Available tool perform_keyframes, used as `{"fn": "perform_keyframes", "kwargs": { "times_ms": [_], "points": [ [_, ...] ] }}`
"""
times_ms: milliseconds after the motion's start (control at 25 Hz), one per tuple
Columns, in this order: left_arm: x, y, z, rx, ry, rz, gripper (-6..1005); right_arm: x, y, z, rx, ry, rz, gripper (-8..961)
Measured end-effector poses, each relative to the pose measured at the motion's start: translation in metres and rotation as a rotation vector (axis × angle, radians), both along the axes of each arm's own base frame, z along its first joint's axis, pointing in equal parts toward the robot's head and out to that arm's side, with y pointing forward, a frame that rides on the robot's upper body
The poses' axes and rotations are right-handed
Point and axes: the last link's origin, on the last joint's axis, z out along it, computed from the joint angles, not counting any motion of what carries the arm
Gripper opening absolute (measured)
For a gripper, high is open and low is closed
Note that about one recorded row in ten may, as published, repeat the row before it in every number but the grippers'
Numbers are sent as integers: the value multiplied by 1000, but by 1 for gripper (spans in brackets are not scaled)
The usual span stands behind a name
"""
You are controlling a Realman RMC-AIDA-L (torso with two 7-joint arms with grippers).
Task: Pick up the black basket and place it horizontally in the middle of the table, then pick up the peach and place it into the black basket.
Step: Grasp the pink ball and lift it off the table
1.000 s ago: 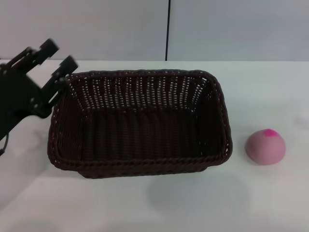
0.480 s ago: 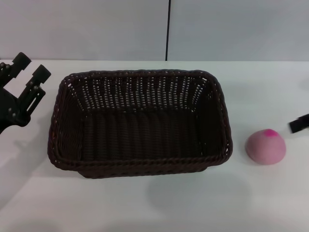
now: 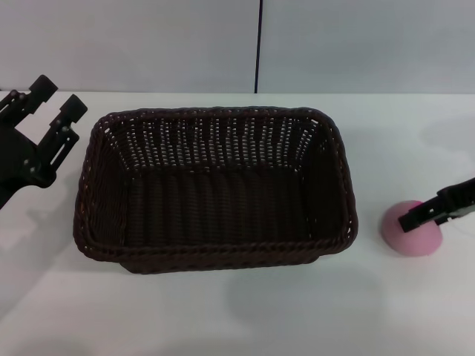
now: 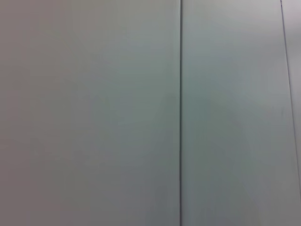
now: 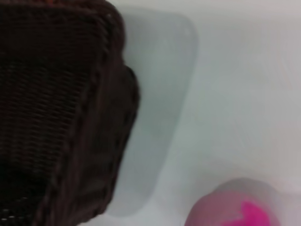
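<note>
The black basket (image 3: 215, 189) lies lengthwise in the middle of the white table (image 3: 223, 311), empty. It also shows in the right wrist view (image 5: 51, 108). The pink peach (image 3: 413, 236) sits on the table to the basket's right, apart from it; its magenta tip shows in the right wrist view (image 5: 244, 213). My right gripper (image 3: 427, 213) reaches in from the right edge, right above the peach and partly covering it. My left gripper (image 3: 58, 98) is open and empty, off the basket's far left corner, apart from the rim.
A grey wall with a dark vertical seam (image 3: 260, 44) stands behind the table; the left wrist view shows only this wall (image 4: 94, 113). Bare table (image 5: 235, 84) lies between the basket and the peach.
My left gripper has drawn back to the left from near the basket's left rim. My right gripper has come in from the right, over the peach.
</note>
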Motion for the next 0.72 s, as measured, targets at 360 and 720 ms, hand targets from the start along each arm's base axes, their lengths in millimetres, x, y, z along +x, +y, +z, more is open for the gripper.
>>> {"fn": "perform_keyframes", "kwargs": {
  "times_ms": [360, 720],
  "points": [
    [-1, 0, -1, 0, -3, 8, 472, 3, 1, 5, 5, -31, -8, 513],
    [-3, -2, -2, -7, -20, 16, 473, 5, 4, 19, 69, -40, -11, 291]
  ]
}}
